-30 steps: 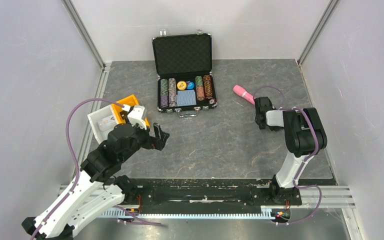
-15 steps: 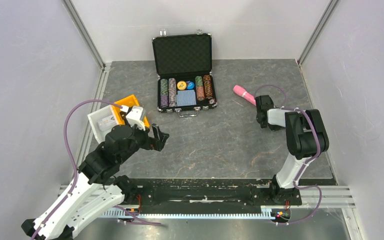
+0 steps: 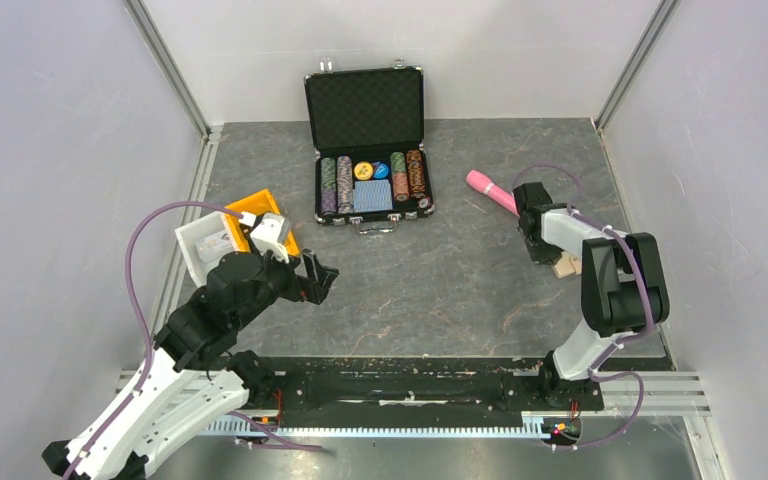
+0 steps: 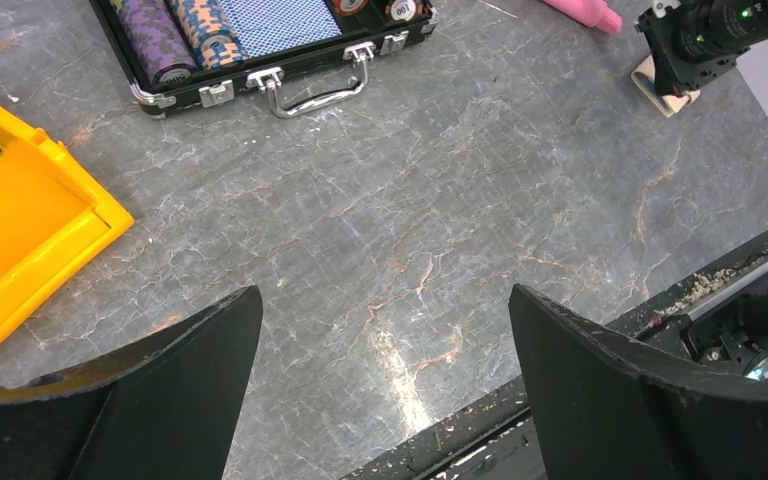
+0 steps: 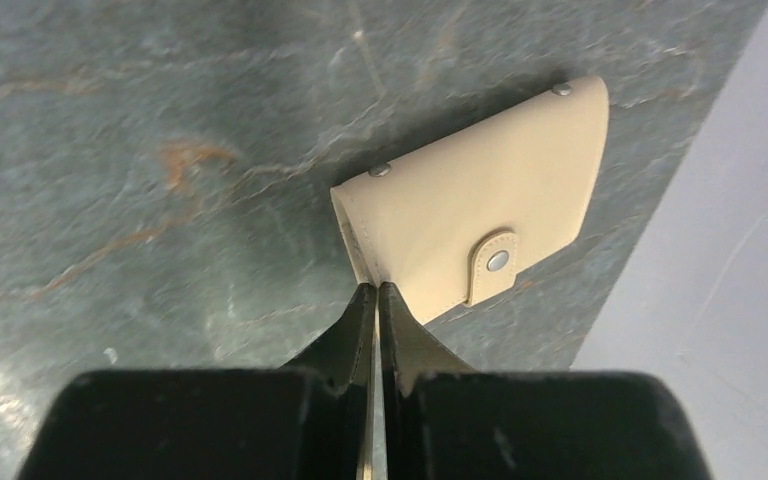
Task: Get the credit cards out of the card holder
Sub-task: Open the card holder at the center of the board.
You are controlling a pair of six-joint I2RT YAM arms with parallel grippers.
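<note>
Right wrist: right claw [image 5: 377,288] shut at the smooth tan snap-tabbed card holder [image 5: 480,190]; left claw [image 4: 382,300] gapes wide.

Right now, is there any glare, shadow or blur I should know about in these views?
Left wrist: a bright glare streak on the table, the rest evenly lit. Right wrist: card holder sharp, with a dark shadow along its upper-left edge. Top external: even light, no glare, nothing blurred.

Card holder [image 3: 566,267] half behind right arm [image 3: 615,280]
</note>
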